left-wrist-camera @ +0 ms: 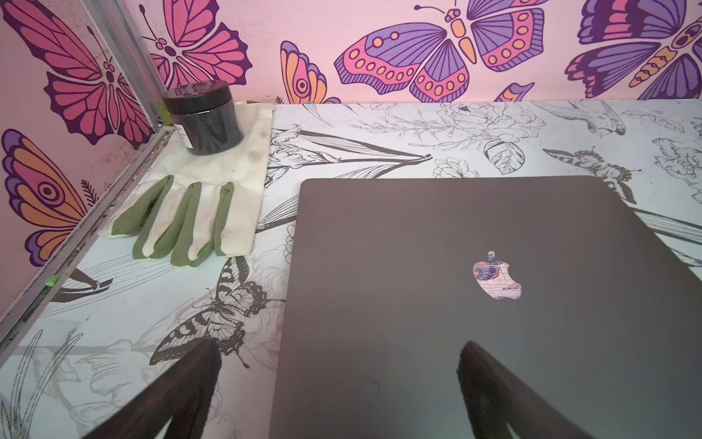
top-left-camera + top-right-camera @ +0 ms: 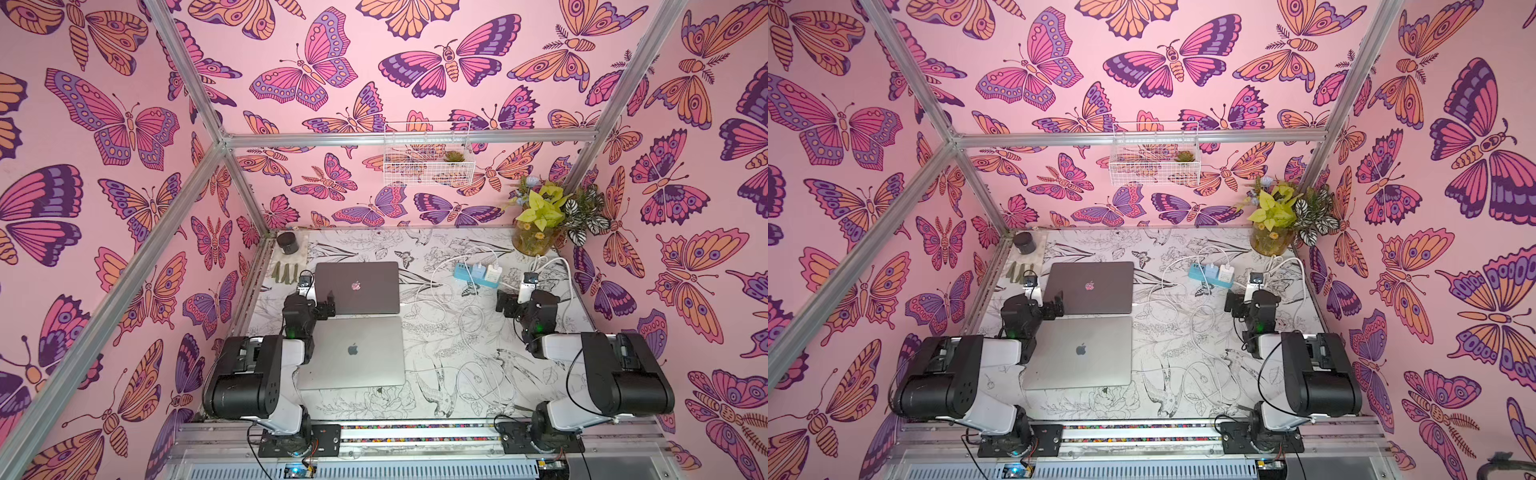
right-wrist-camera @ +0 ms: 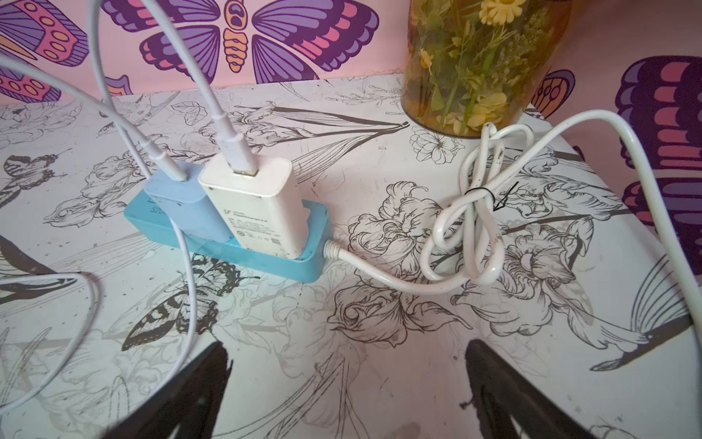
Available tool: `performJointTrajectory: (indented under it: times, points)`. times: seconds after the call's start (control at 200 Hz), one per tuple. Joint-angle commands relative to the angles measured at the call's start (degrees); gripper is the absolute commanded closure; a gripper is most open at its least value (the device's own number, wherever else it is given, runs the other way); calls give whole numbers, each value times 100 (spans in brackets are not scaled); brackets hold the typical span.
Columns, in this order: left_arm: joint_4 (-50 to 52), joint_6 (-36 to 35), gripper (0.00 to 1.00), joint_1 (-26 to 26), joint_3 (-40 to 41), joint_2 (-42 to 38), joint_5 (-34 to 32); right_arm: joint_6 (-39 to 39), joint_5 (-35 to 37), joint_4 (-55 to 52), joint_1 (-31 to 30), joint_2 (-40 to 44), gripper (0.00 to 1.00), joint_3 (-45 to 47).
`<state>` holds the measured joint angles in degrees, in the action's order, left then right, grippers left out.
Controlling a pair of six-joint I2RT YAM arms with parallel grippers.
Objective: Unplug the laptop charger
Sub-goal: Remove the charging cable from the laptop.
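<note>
Left gripper (image 1: 340, 347) released, jaws wide, over 8 o'clock corner of dark laptop (image 1: 475, 228). Right gripper (image 3: 347, 346) released too, empty, above surface (image 3: 380, 152). At its 11 o'clock in a top view: white charger (image 2: 493, 273) and blue charger (image 3: 182, 205), upright, plugged into blue power strip (image 3: 307, 266), cables (image 3: 224, 125) attached.

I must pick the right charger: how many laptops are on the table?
2. The dark laptop lies farther back; the silver laptop lies in front of it. None seems hidden.
</note>
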<state>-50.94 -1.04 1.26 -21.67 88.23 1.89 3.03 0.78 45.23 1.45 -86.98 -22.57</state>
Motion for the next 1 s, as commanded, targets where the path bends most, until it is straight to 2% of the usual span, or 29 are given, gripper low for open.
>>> performJointTrajectory:
  times: [0.0, 0.551, 0.636, 0.661, 0.721, 0.741, 0.786, 0.821, 0.876, 0.916, 0.997]
  points:
    - [48, -8, 1, 15, -3, 16, -5, 9, -42, 69, -22, 58, 1, -81]
    - [42, 26, 1, 59, -4, 14, 72, 48, -25, 51, -14, 67, 1, -86]
    - [19, -47, 0, -47, 83, -245, -199, 104, 111, 324, -18, 111, 1, -16]
    - [352, -116, 0, -159, 46, -532, -428, 144, 299, 352, -22, 326, 1, 38]
    - [1739, -212, 0, -666, -272, -1423, -1357, 355, 967, -951, -84, 1383, 1, -168]
    - [2294, -111, 0, -822, -505, -1902, -1619, 762, 1226, -1676, -92, 1834, 1, -354]
    - [3530, 315, 4, -1147, -964, -2544, -1889, 1339, 1273, -2595, -88, 2372, 1, -687]
    - [4437, 730, 8, -1353, -1357, -2850, -1911, 1605, 689, -2831, -86, 2624, 1, -852]
    - [5578, 1348, 2, -1720, -1913, -3016, -1795, 1639, -756, -2971, -257, 2824, 2, -1086]
    - [6274, 1611, 4, -2037, -2279, -2895, -1703, 1197, -744, -3368, -928, 2937, 2, -1303]
    - [7541, 1974, 10, -2860, -2962, -2380, -2006, -850, 737, -3951, -3145, 2950, 1, -1501]
